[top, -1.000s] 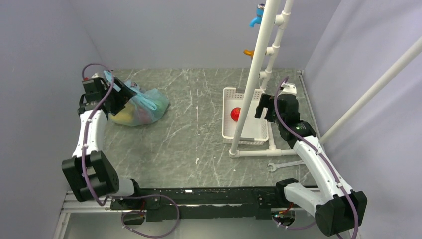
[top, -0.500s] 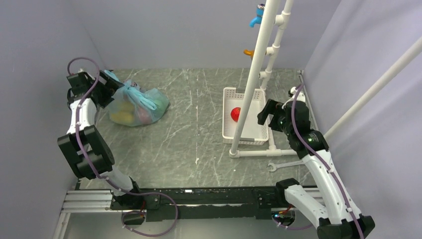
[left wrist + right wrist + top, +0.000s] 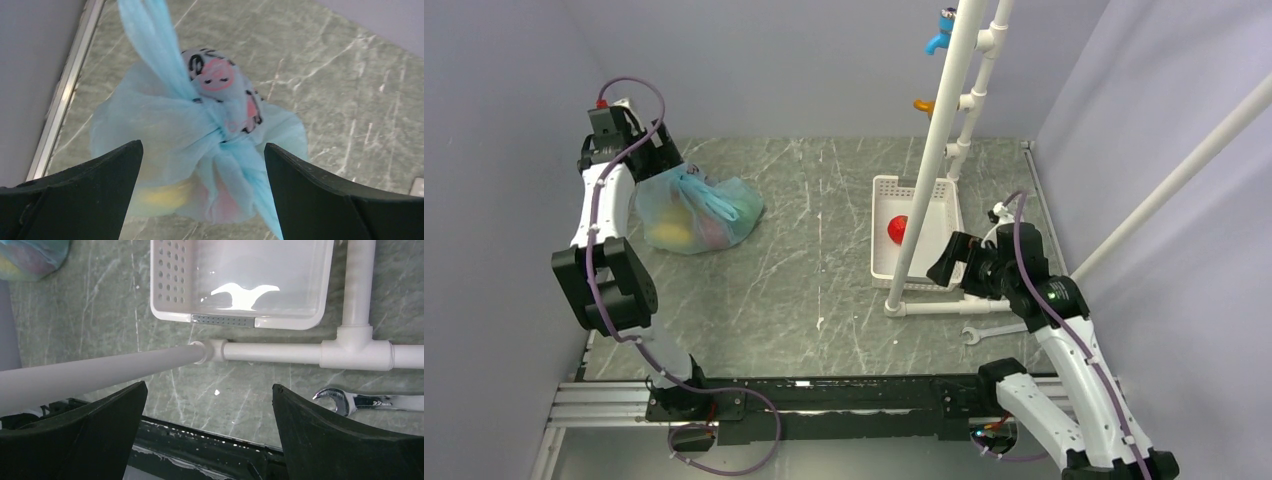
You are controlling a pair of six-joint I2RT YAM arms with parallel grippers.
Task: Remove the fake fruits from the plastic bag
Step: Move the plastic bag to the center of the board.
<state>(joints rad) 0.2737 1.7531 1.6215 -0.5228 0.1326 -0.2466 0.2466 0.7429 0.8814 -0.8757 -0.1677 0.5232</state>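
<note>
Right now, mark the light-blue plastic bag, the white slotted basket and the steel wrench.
light-blue crinkly plastic bag (image 3: 150, 125), left wrist view, on the bag's skin beside the knot.
white slotted plastic basket (image 3: 172, 275), right wrist view, on its perforated side wall.
silver open-end wrench (image 3: 372, 402), right wrist view, on the shaft.

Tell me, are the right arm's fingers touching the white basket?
Apart. The right wrist view shows both fingers spread open, with bare table and a white pipe between them and the basket.

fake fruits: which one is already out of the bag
The red one in the white basket; the yellow piece shows only through the tied blue bag.
</note>
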